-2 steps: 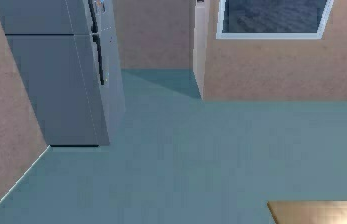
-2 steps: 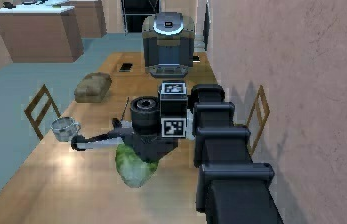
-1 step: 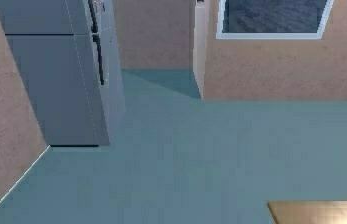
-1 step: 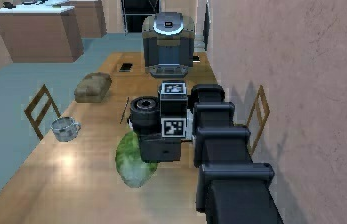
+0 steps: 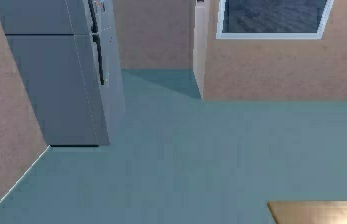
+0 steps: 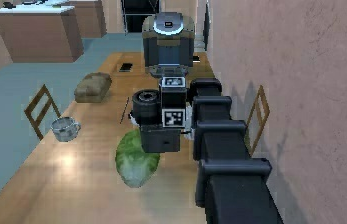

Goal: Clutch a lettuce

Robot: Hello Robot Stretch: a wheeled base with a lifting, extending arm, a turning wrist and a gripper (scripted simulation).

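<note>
Arm side view: the gripper [image 6: 141, 122] sits at the far end of the dark arm [image 6: 226, 170], over a wooden table [image 6: 51, 190]. The green lettuce [image 6: 136, 160] lies on the tabletop right at it, just toward the view's bottom-left of the fingers, mid-width between the table's long edges. Its slightly longer axis runs along the table's length.

Cannot tell whether the gripper is over it or touching, how the fingers are set, or whether they hold anything. The grasp likely hinges on that small offset.

Also on the table:
- brown loaf-like lump [image 6: 93, 87] toward the left edge
- grey bowl-like thing [image 6: 65, 127] at that edge
- coffee machine [image 6: 168, 40] at the far end

Forward view: grey fridge [image 5: 61, 80], teal floor [image 5: 201, 150], window [image 5: 274, 15].
</note>
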